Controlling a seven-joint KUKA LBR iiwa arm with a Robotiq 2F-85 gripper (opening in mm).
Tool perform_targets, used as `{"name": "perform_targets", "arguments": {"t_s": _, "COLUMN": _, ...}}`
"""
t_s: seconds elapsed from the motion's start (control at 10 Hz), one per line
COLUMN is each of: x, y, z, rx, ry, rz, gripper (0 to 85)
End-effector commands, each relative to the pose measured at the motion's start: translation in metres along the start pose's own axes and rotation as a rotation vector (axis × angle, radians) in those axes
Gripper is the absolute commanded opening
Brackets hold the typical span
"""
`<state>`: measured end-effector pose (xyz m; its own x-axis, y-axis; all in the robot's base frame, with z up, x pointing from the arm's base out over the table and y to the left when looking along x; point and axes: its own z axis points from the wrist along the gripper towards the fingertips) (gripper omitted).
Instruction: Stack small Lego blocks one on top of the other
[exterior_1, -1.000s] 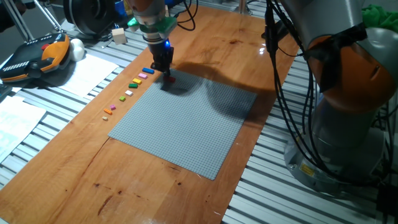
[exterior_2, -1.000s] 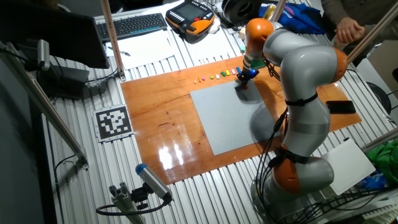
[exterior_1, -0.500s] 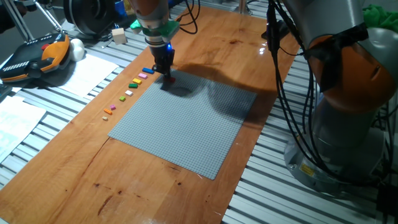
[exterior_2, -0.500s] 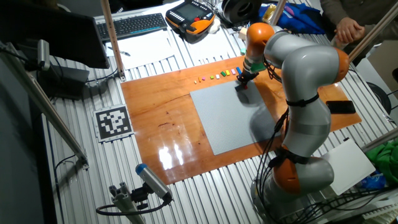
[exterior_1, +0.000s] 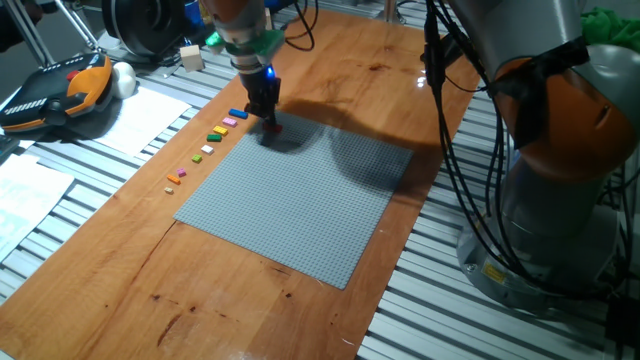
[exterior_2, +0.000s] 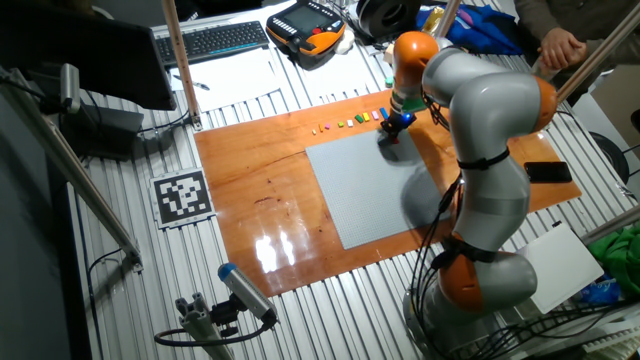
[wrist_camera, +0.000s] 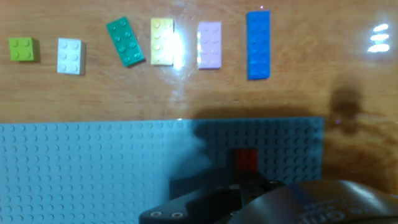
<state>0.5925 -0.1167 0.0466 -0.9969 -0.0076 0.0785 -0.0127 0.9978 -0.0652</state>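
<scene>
Gripper hovered low over red block on grey baseplate near tabletop's far edge; grasp state unclear. Best: press straight down, studs aligned, then release cleanly.

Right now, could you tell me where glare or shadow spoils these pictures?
Hand view: lamp glare washes out the yellow block, with streaks on the wood at right, and the pincer's shadow darkens the baseplate around the red block. One fixed view: the arm's shadow falls across the baseplate's far corner. The other fixed view: bright reflections on the wooden board.
</scene>
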Motion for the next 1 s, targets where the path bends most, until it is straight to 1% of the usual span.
{"name": "perform_targets", "arguments": {"t_s": 0.0, "x": 0.001, "y": 0.000, "z": 0.000, "rx": 0.005, "ry": -0.002, "rz": 0.000, "gripper": 0.0}}
{"name": "perform_targets", "arguments": {"t_s": 0.4, "x": 0.006, "y": 0.003, "z": 0.012, "rx": 0.009, "ry": -0.022, "rz": 0.008, "gripper": 0.0}}
{"name": "perform_targets", "arguments": {"t_s": 0.6, "x": 0.006, "y": 0.007, "z": 0.017, "rx": 0.005, "ry": -0.032, "rz": 0.013, "gripper": 0.0}}
{"name": "perform_targets", "arguments": {"t_s": 0.8, "x": 0.003, "y": 0.006, "z": 0.019, "rx": 0.000, "ry": -0.034, "rz": 0.011, "gripper": 0.0}}
{"name": "perform_targets", "arguments": {"t_s": 0.9, "x": 0.001, "y": 0.006, "z": 0.014, "rx": -0.005, "ry": -0.022, "rz": 0.010, "gripper": 0.0}}
